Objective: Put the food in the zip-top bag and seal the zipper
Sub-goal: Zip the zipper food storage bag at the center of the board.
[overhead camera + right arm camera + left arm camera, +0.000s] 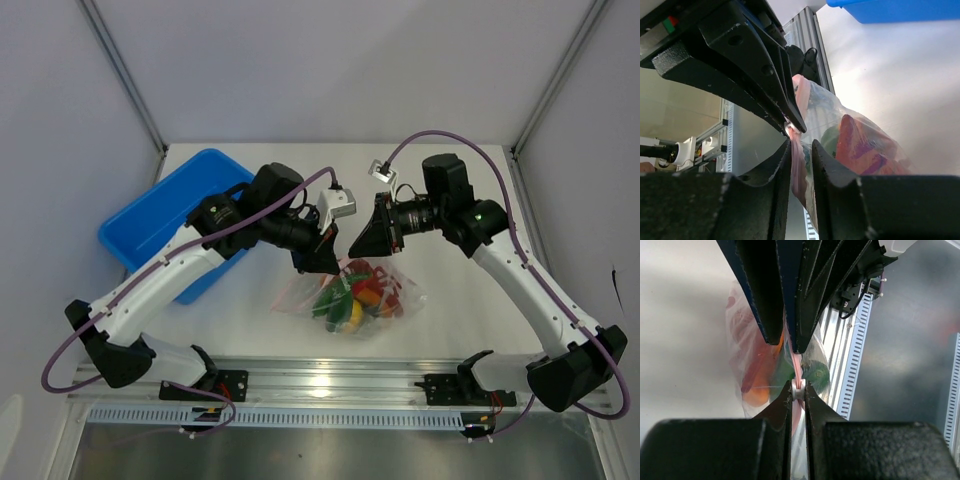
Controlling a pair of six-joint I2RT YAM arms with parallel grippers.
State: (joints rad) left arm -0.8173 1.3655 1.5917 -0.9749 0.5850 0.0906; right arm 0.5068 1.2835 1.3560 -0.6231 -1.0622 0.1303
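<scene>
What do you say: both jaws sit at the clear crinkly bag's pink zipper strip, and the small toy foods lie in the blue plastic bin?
No: the small toy foods lie inside the clear crinkly bag, not the blue plastic bin, as the top external view shows. The jaws are at the pink zipper strip.

Clear bag [405, 296], pink zipper [796, 365]; red, green, yellow food [352, 298]; blue bin [160, 222].

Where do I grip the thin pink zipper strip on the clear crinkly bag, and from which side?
I'd pinch the pink zipper strip across its flat faces, from above the far edge of the clear bag: it stands on edge there, over the toy food. The left gripper clamps it so; the right gripper is still closing on it.
</scene>
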